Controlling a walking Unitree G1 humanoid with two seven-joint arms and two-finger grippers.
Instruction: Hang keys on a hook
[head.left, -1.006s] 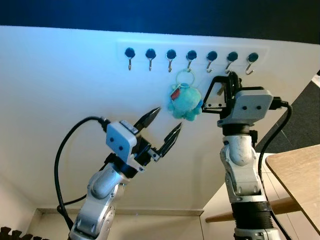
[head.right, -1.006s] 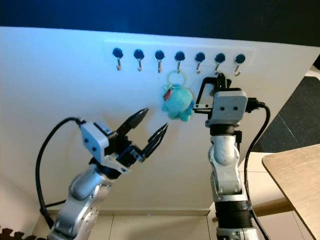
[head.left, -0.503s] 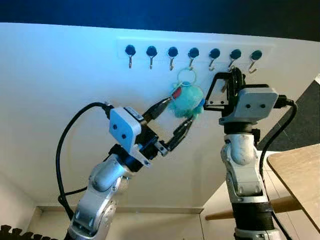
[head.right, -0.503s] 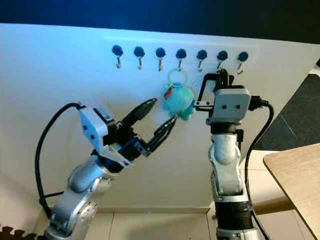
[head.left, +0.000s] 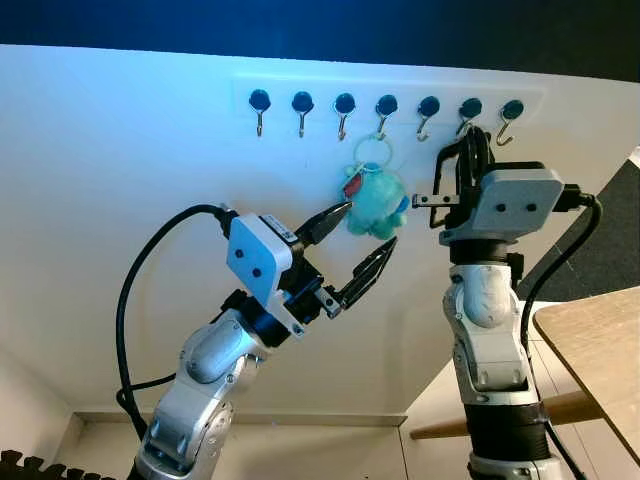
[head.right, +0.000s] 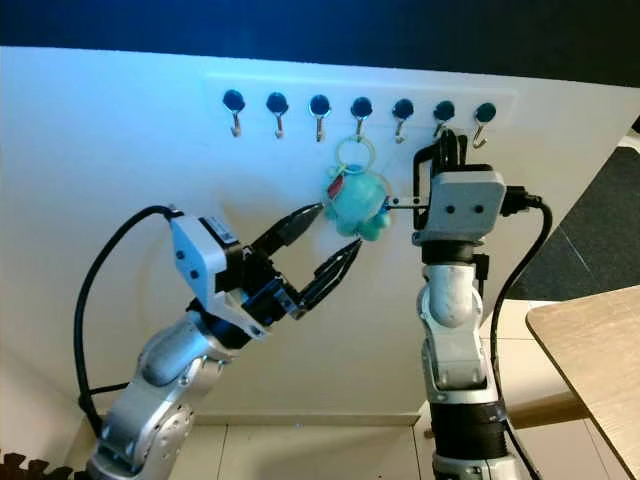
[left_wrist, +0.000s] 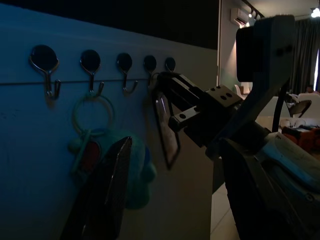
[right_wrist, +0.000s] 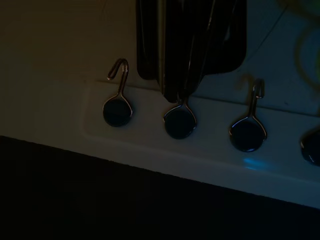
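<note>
Wall hooks (head.left: 343, 108): keys (head.left: 373, 196) hang (plush) just beyond left pincer (head.left: 363, 245) tips.

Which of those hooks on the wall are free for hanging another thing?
The three hooks left of the blue plush keychain hang bare. The right end effector crowds the hooks right of it. The left end effector, open, reaches just below the plush.

White hook rail (head.left: 390, 92) on wall — plush keychain (head.left: 374, 199) hangs from fourth hook (head.left: 385, 110).

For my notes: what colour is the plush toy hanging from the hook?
The plush toy is turquoise blue, clearest in the left eye view.
</note>
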